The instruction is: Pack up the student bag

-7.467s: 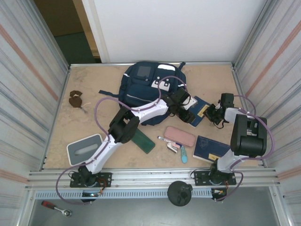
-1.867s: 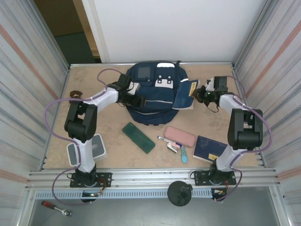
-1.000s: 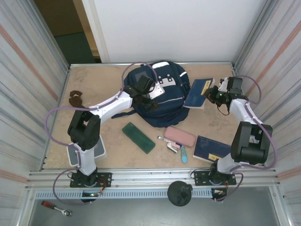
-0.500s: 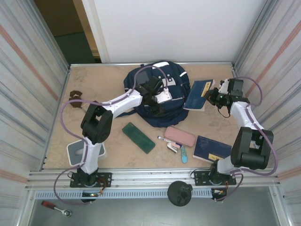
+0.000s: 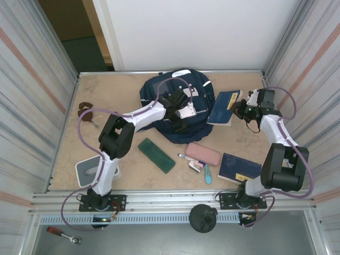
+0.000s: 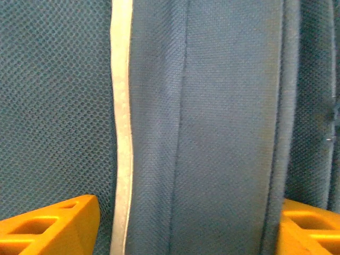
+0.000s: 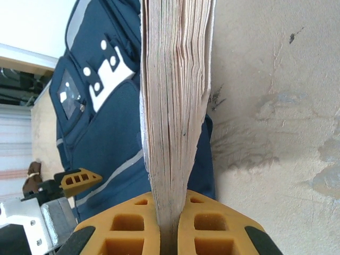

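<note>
Beige marbled table (image 5: 106, 138) between corrugated side walls, white panel behind. Student bag (image 5: 154, 93): navy, white patches, lying in the upper centre of the overhead frame, near the back edge. Left gripper (image 5: 178, 114): on top of the bag; in its wrist view (image 6: 188, 223) the orange fingers (image 6: 48, 226) stand wide apart, a flat band of navy fabric (image 6: 223, 106) with a pale reflective stripe (image 6: 121, 106) spanning the gap between them. Right gripper (image 5: 241, 109): clamped on the page edge of a dark-blue booklet (image 5: 224, 106), which is held up off the table just right of the bag; its wrist view (image 7: 169, 212) shows the pads pressed together on the page stack (image 7: 175, 95). Lower centre: green case (image 5: 156, 155), pink pouch (image 5: 203, 154), second booklet (image 5: 239, 168). Lower left: grey tray (image 5: 87, 171).
</note>
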